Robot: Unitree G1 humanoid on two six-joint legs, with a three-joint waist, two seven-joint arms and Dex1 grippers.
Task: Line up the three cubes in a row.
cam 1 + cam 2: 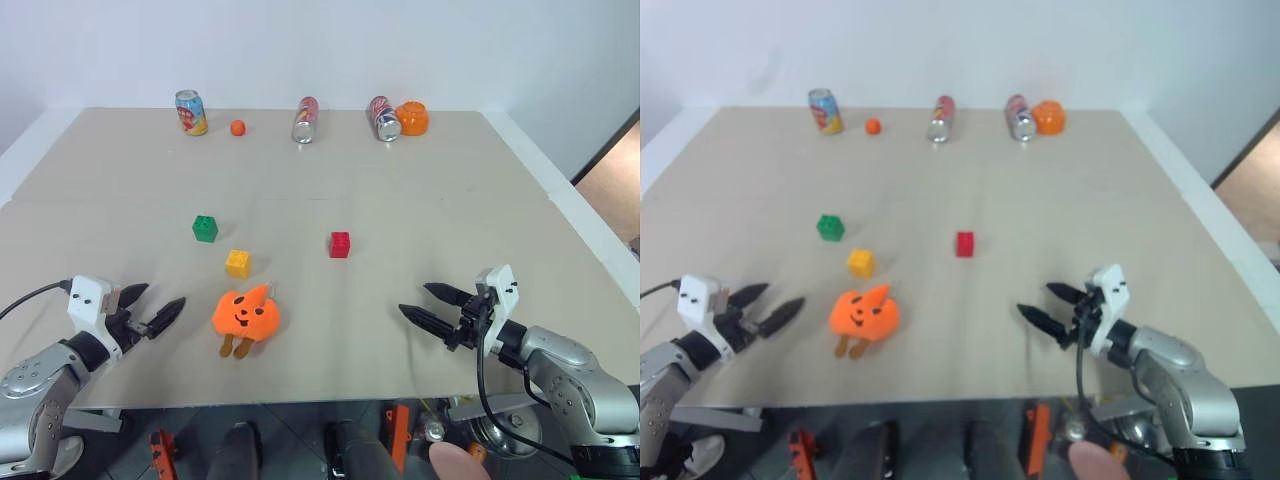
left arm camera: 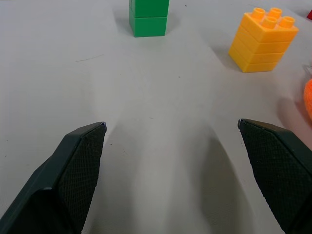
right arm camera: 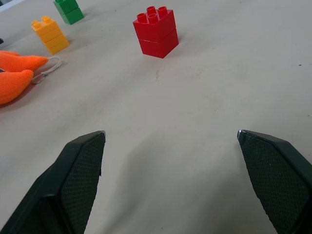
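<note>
Cubes first, from the grippers outward. Left gripper (image 1: 150,309): spread wide, though not fully, nothing between the fingers, low over the near left of the table (image 1: 480,200). Right gripper (image 1: 432,304): likewise wide and empty, near right. Neither touching a cube.

Closest to the left gripper: yellow cube (image 1: 238,263), just beyond the orange plush toy (image 1: 246,317), near it but apart. Farther and slightly left: green cube (image 1: 205,228). Ahead of the right gripper, toward the middle: red cube (image 1: 340,244), standing alone with bare table around it. Green and yellow already roughly on one diagonal; red off to the right of that line, well apart.

Handling, judged from looks: hard moulded plastic, hollow and very light, stiff, not fragile. Smooth flat sides, so likely a bit slippery against the textured pads, yet easy to pinch square. Best taken across two opposite side faces, low on the body, not on the studded top. Liable to skid or tip if nudged before closing. Yellow needs care: plush toy close enough to be bumped on approach.

Far edge: three cans (image 1: 305,120), small orange ball (image 1: 237,127), a larger orange object (image 1: 412,118), all well clear.
</note>
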